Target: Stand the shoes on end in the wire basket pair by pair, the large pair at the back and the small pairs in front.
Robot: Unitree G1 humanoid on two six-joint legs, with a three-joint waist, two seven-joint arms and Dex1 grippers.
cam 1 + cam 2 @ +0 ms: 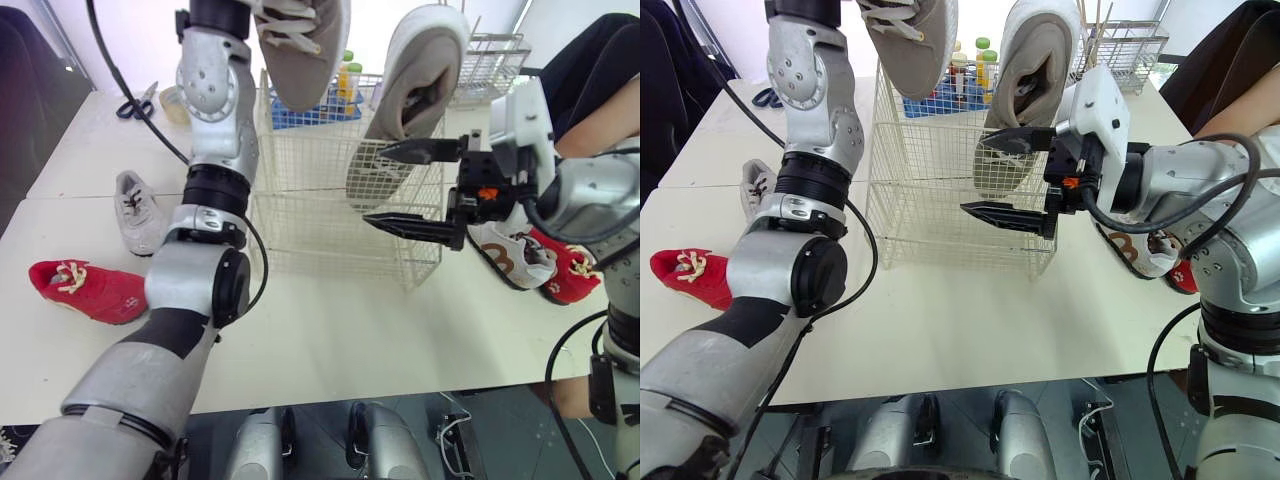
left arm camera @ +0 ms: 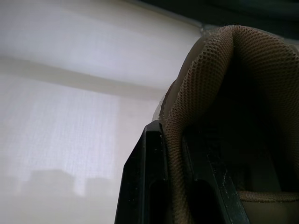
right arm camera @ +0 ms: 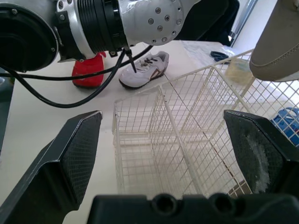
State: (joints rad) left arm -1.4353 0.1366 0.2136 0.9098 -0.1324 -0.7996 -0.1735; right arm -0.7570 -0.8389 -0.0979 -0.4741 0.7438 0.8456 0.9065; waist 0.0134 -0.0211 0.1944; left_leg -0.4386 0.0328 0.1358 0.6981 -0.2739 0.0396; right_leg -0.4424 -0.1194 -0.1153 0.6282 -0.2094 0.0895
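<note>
Beige mesh and a pale sole make up the large shoe (image 1: 310, 60) that hangs at 11 o'clock over the wire basket (image 1: 330, 170). Its long axis is nearly vertical, the toe points down toward the basket and the laces face the robot. The left gripper (image 2: 173, 135) is clenched on the padded heel collar, with one black finger outside the collar and the other inside the shoe.

The second large shoe (image 1: 420, 60) stands on end at 1 o'clock in the basket, leaning against the wire. Its long axis is also close to vertical; its lower end is inside the basket, about half of it rises above the rim, and the opening faces the robot.

The right gripper (image 1: 373, 186) is at 4 o'clock of the basket, close to the front right wall, with its two fingers spread wide and nothing between them.

On the white table (image 1: 350, 330) the small shoes lie flat. The small grey shoe (image 1: 135, 210) is at 9 o'clock of the basket and the small red shoe (image 1: 90, 290) at 8 o'clock. The small white shoe (image 1: 510, 255) and the second small red shoe (image 1: 565, 272) lie touching each other at 3 o'clock, past the right gripper. A blue crate (image 1: 300, 112) with bottles stands at 12 o'clock behind the basket.
</note>
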